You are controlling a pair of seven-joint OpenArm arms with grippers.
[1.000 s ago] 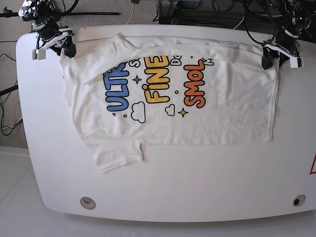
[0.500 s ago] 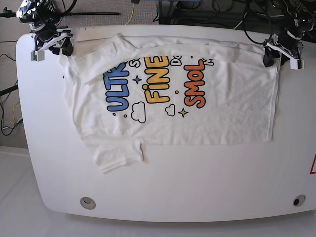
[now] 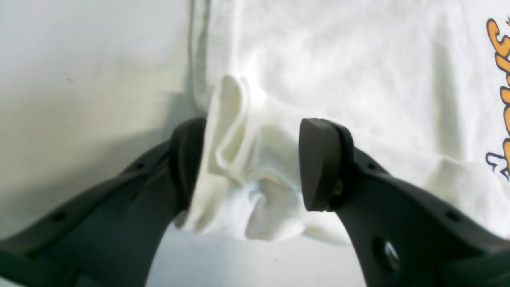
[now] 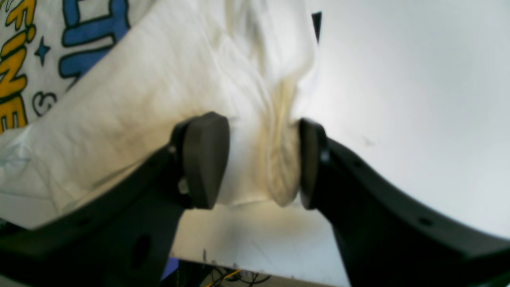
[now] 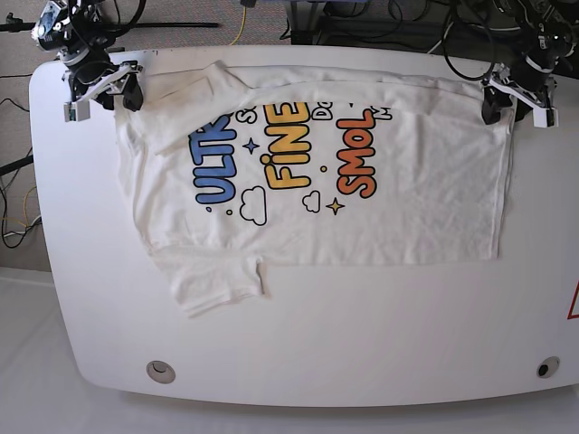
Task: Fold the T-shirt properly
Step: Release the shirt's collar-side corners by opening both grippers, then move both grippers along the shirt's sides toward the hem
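The T-shirt (image 5: pixel 317 181) is laid print-up across the far half of the white table (image 5: pixel 362 316), with one sleeve (image 5: pixel 213 287) projecting toward the near edge at the left. Its far edge is folded over itself, so that the upper part of the lettering is covered.

Change since the earlier base views: the right gripper (image 5: pixel 101 90), seen at the far left corner of the shirt, has been shifted slightly toward the right and near side, and the cloth corner beneath it has been drawn along by a small amount. The left gripper (image 5: pixel 516 98), at the far right corner, has remained almost in place. The rest of the shirt has not been displaced. It is judged that both corners are being let go after a fold toward the near edge, and that the fold itself has already been made.

Gripper state: in the right wrist view, a bunched ridge of cloth is seen between the fingers of the right gripper (image 4: pixel 259 161); one pad (image 4: pixel 308 163) is touched by it, while the jaws stand at a moderate gap. In the left wrist view, the left gripper (image 3: pixel 247 163) is held similarly apart, with a gathered fold pressed against one finger (image 3: pixel 187 159) only. A closed pinch is not shown in either view.

Limits of view: the shirt's back and neck label are hidden. It cannot be determined whether one layer or both layers lie between the jaws.
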